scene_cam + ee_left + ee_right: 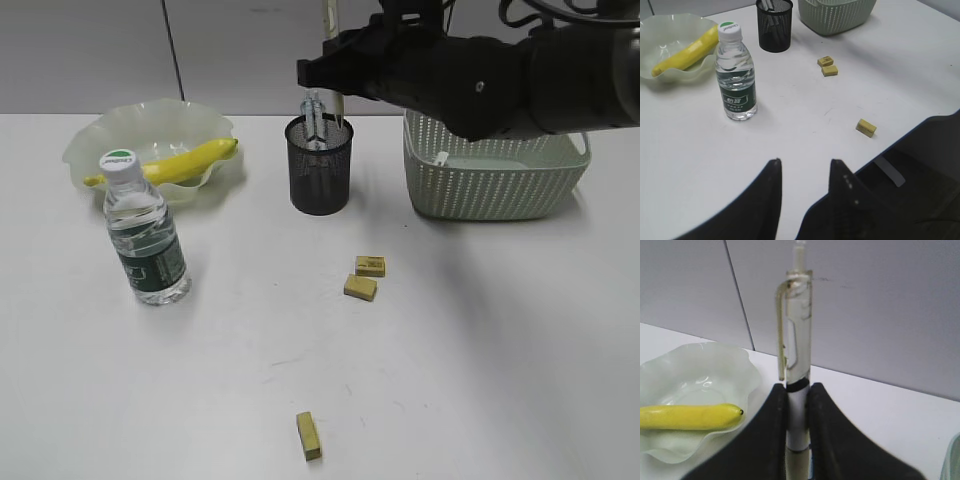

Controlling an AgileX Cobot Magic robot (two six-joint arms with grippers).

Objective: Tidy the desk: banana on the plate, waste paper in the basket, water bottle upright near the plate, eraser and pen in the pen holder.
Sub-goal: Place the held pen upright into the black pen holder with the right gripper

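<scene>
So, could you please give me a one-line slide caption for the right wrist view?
Right gripper holds a clear pen upright, with the banana lying in the plate behind.

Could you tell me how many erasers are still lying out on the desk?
3. Two erasers sit close together in front of the pen holder, one just behind the other; the third lies alone near the front edge. None shows elsewhere.

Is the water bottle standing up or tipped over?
Upright: the water bottle stands on its base on the desk, cap on top.
</scene>
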